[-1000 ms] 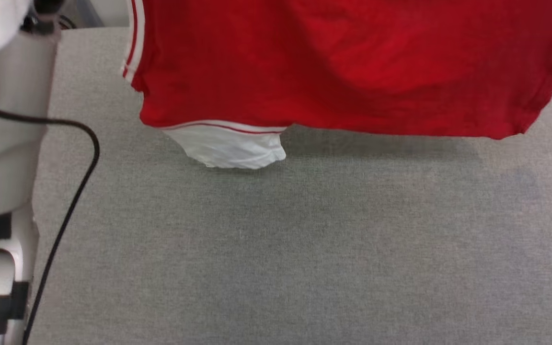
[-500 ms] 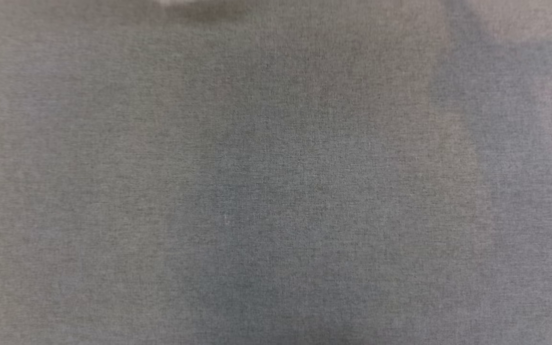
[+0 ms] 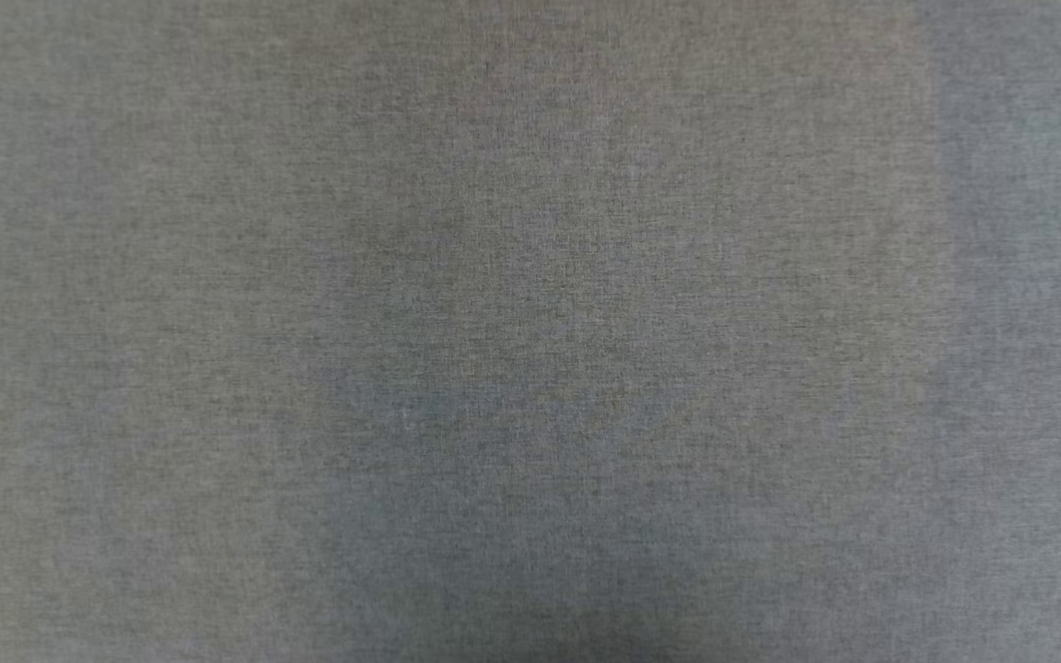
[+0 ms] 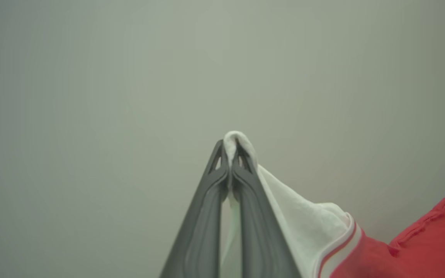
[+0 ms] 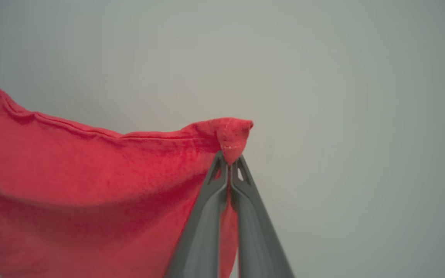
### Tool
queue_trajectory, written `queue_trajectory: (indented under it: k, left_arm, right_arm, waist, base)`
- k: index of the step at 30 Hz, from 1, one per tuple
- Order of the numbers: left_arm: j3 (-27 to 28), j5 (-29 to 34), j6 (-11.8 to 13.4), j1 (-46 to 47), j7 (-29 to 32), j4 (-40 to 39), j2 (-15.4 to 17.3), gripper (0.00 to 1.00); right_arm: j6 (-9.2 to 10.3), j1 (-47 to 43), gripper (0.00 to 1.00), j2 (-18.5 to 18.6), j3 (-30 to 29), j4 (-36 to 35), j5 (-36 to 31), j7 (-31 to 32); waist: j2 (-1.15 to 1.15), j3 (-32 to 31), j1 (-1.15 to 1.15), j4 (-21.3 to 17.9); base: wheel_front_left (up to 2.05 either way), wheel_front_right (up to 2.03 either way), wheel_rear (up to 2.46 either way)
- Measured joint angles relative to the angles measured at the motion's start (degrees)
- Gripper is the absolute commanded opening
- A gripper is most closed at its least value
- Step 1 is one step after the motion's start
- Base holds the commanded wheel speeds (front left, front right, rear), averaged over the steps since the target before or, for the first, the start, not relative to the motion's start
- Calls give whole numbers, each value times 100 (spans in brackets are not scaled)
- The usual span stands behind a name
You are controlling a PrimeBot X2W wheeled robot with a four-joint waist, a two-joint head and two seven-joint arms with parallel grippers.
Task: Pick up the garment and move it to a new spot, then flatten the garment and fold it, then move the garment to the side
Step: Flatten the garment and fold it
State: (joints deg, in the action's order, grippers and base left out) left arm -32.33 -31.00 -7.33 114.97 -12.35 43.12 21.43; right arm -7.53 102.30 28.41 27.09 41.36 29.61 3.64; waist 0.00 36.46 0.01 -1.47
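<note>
Head view is looking down at the grey woven tabletop (image 3: 530, 276), with faint darker shadow bands lying across its lower middle and along its right side.

Left wrist view is showing the left gripper (image 4: 230, 150) with its 2 dark fingers (image 4: 205, 216) pressing together, the jaws pinching the garment (image 4: 303, 220) by its white sleeve. A small white nub is poking out just past the jaws' tips. The sleeve is draping away to the right of the jaws, running into red-white striped trim and then red cloth at the lower right. A plain pale grey backdrop is lying behind.

Right wrist view is showing the right gripper (image 5: 230, 162), its jaws clamping a hemmed red corner of the garment (image 5: 91, 173). That corner is sticking up just past the tips, while the red cloth is spreading and sagging to the left of the jaws, its stitched hem running along the top edge.
</note>
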Motion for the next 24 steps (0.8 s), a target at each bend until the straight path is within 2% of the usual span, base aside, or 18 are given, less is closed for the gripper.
queue_trajectory:
  k: [10, 18, 24]
  left_arm:
    - [-238, -311, 0, -1087, -224, 3, 197, 0]
    - [87, -194, 11, -2652, -231, -1002, 379, 0]
    - [376, 26, 216, -4262, -231, -1666, 413, 0]
  right_arm:
    - [0, -792, 0, -237, 525, 541, 419, -606]
    - [0, -1766, 0, -223, 1054, 546, 918, -1013]
    - [0, -2709, 0, -73, 1573, 272, 1326, -1196]
  waist:
    - [0, 244, 0, -1]
    - [0, -54, -1, 41]
    - [0, -415, -1, 90]
  base:
    - [0, 0, 0]
    - [0, 0, 0]
    - [0, 0, 0]
